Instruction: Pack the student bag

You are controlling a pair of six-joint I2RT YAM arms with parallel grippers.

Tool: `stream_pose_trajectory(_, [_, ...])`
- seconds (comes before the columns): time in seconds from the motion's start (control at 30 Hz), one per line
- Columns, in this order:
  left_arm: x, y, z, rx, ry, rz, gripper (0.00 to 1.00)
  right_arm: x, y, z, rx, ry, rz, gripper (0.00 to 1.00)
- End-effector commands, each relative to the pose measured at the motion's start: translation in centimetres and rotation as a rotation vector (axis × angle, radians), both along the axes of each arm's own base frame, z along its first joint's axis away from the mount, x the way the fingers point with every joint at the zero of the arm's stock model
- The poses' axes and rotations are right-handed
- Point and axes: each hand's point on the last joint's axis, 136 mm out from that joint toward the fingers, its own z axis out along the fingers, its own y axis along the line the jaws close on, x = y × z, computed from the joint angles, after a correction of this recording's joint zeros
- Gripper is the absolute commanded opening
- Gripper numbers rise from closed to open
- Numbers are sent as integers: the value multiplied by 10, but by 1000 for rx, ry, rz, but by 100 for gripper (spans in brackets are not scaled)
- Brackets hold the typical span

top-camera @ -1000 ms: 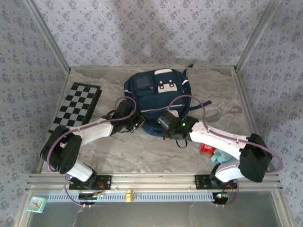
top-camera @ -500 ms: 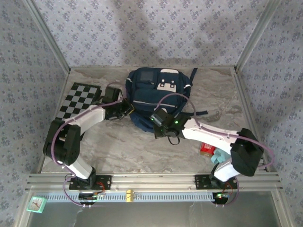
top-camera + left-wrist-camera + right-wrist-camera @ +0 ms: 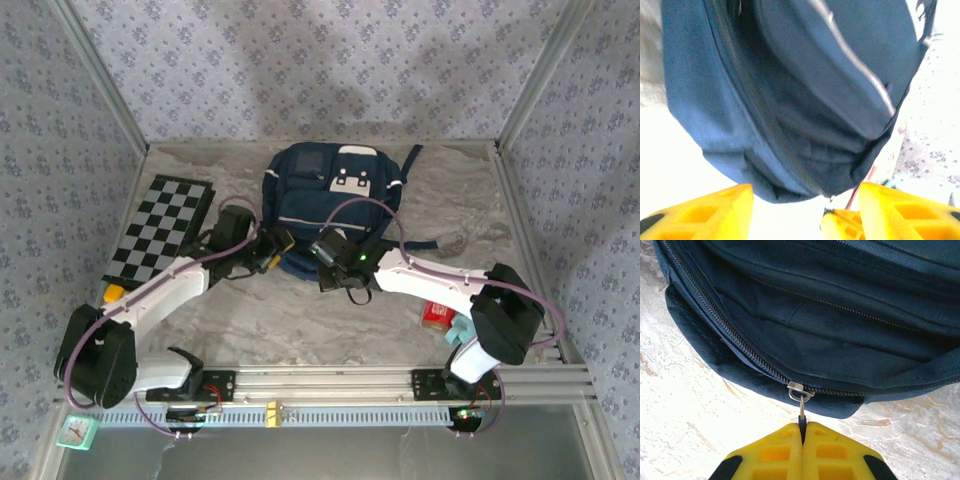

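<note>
While pinching the zipper pull (image 3: 801,399) tight in the right gripper (image 3: 802,432), lets go with the left gripper (image 3: 805,189): shut at the bag's (image 3: 335,190) left side a second ago, parted to a middling gap now, holding nothing, just off the near-left corner. Leaves the bag flat on the far middle of the table (image 3: 250,320), patches up, just right of the chessboard (image 3: 160,225). Means no bracing from the left, only the pinch on the pull. Shows the zip seemingly closed to the slider's left. Suggests opening barely begun, nothing packed yet. Calls next, probably, for a fresh left hold before pulling; risks dragging the whole bag otherwise.
</note>
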Motion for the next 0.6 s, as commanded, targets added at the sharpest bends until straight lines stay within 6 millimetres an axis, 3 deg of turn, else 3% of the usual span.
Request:
stream_pose_trajectory(0.0, [3, -8, -1, -35, 63, 116, 60, -8, 0, -11, 0, 40, -8, 0])
stream_pose_trajectory(0.23, [5, -45, -23, -4, 158, 113, 61, -9, 3, -11, 20, 34, -14, 0])
stream_pose_trajectory(0.37, [9, -50, -43, 67, 212, 121, 59, -8, 3, -13, 18, 30, -14, 0])
stream_pose_trajectory(0.57, [8, -48, -64, 131, 255, 140, 48, -7, 5, -15, 12, 23, -10, 0])
